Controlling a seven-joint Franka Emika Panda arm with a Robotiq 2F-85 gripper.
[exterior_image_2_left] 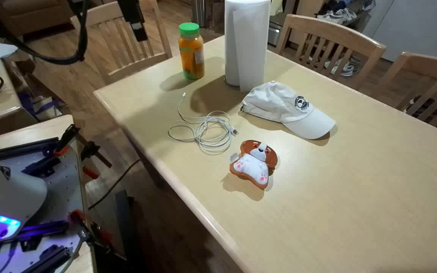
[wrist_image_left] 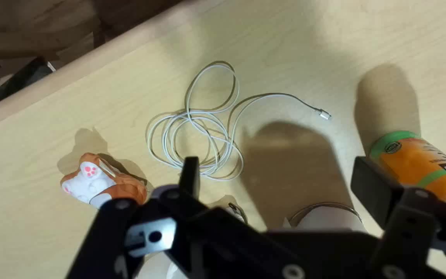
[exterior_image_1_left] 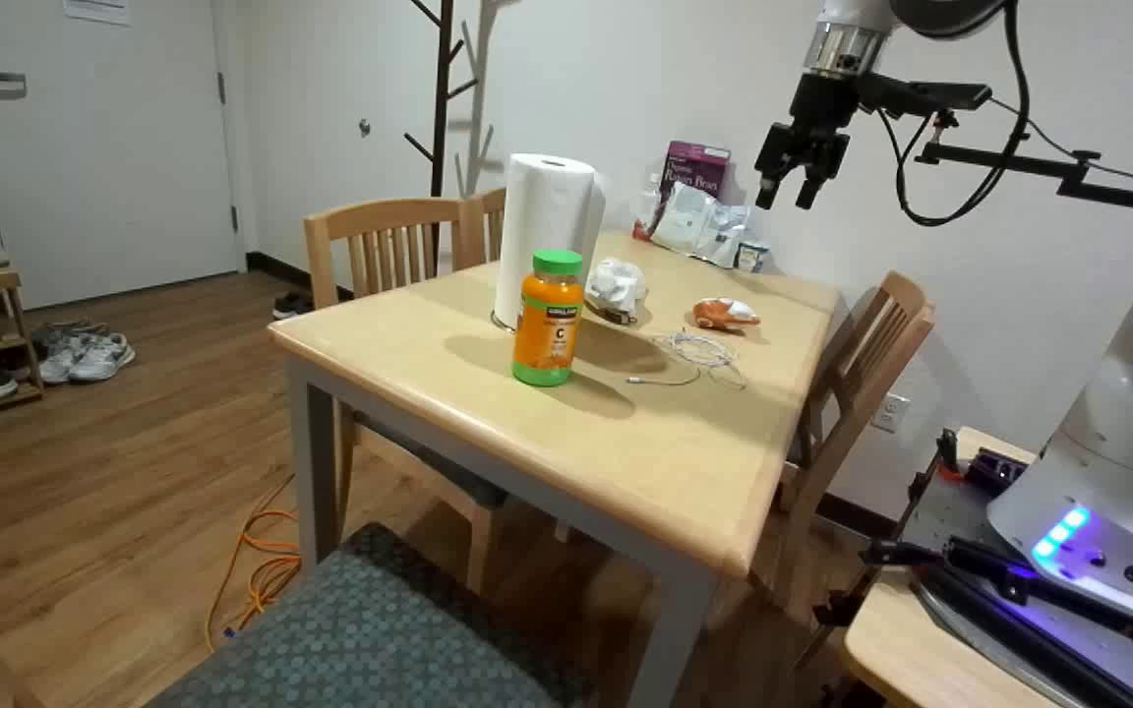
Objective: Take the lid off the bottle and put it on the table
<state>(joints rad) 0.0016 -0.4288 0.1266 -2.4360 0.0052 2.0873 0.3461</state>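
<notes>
The orange bottle (exterior_image_1_left: 544, 339) stands upright on the light wooden table (exterior_image_1_left: 685, 462), near one end. It also shows in an exterior view (exterior_image_2_left: 192, 57) and at the right of the wrist view (wrist_image_left: 420, 161). The green lid (exterior_image_1_left: 558, 262) sits on its neck in both exterior views (exterior_image_2_left: 189, 29); in the wrist view the lid is hidden or out of frame. My gripper (exterior_image_1_left: 786, 200) hangs high above the table, apart from the bottle. In the wrist view the fingers (wrist_image_left: 279, 182) are wide apart with nothing between them; the right finger overlaps the bottle's edge in the picture only.
A tall white paper roll (exterior_image_2_left: 247, 45) stands close beside the bottle. A white cap (exterior_image_2_left: 279, 106), a coiled white cable (exterior_image_2_left: 211, 132) and a plush dog (exterior_image_2_left: 254, 163) lie on the table. Bags (exterior_image_1_left: 699, 226) and a purple box (exterior_image_1_left: 696, 167) stand at the far end. Chairs surround the table.
</notes>
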